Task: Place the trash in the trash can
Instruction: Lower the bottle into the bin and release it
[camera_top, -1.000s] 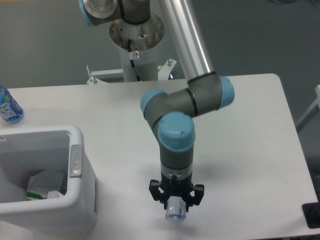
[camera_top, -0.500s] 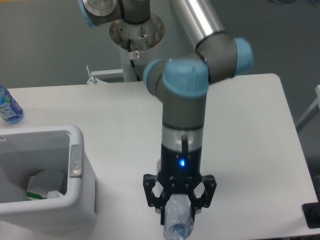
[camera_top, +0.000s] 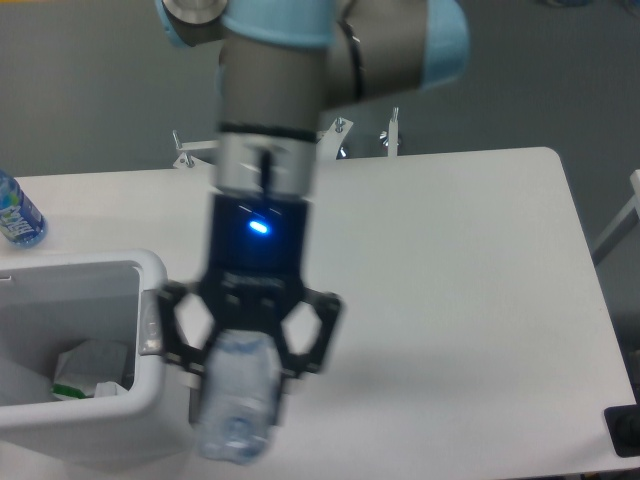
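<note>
My fingers (camera_top: 248, 350) are clenching the crushed bottle (camera_top: 238, 400), hanging it just beside the trash can (camera_top: 160, 275) rim above the counter (camera_top: 460, 280), so I am needing to clear that rim before letting go.

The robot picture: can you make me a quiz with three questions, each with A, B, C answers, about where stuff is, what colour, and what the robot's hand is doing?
1. Where is the blue-tinted bottle?
A. at the table's left edge
B. inside the bin
C. at the table's right edge

2. What colour is the trash can?
A. red
B. white
C. black

3. What is the gripper doing?
A. hanging open and empty
B. resting flat on the table
C. holding a clear crushed bottle

Answers:
1 A, it stands at the far left, behind the bin.
2 B, its walls and rim are white.
3 C, the bottle sits between the fingers beside the bin.
</note>
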